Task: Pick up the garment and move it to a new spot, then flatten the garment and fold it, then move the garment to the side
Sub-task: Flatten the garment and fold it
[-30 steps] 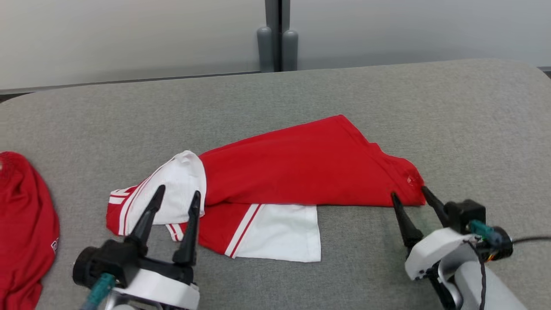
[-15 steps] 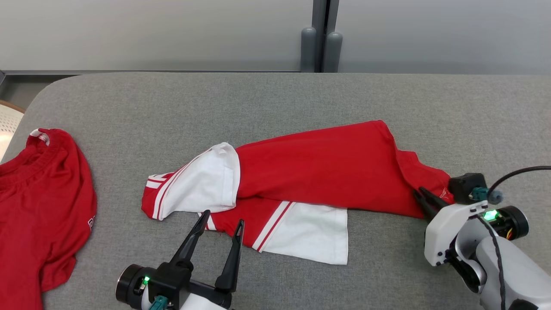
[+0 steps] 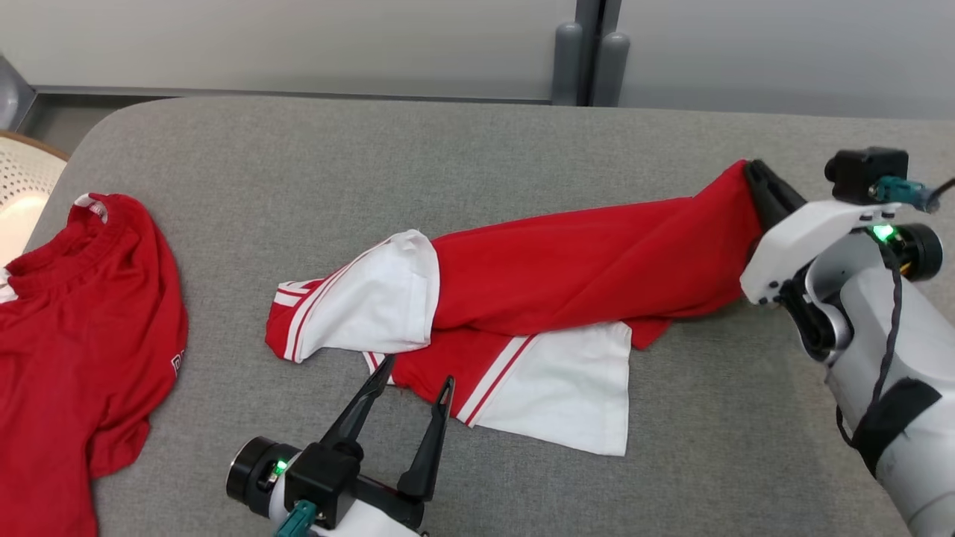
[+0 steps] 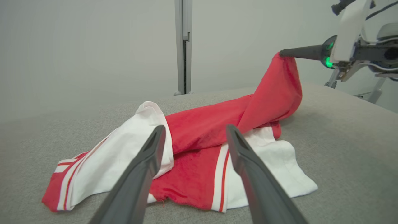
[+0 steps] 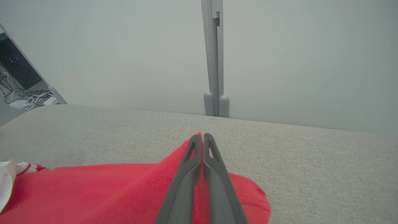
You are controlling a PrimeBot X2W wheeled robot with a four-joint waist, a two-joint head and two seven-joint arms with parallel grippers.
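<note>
Seeing right dark two-finger gripper (image 5: 202, 137) pinched fully shut on the right end of the red short-sleeved T-shirt with white sleeves and striped cuffs (image 3: 582, 261), fabric trapped between the fingers. Holding that end raised off the grey fabric-covered table (image 3: 448, 164), with the rest draped down and lying on the surface. Got left dark two-finger gripper (image 3: 418, 375) spread wide, holding nothing, at the shirt's near-left edge, tips aimed at it; can't tell whether touching. Reading shirt's long axis as left–right across table centre: white sleeves left and near, lifted red end right, angled slightly far. Also spotting second crumpled red garment (image 3: 82, 313) at left table edge, well apart.
</note>
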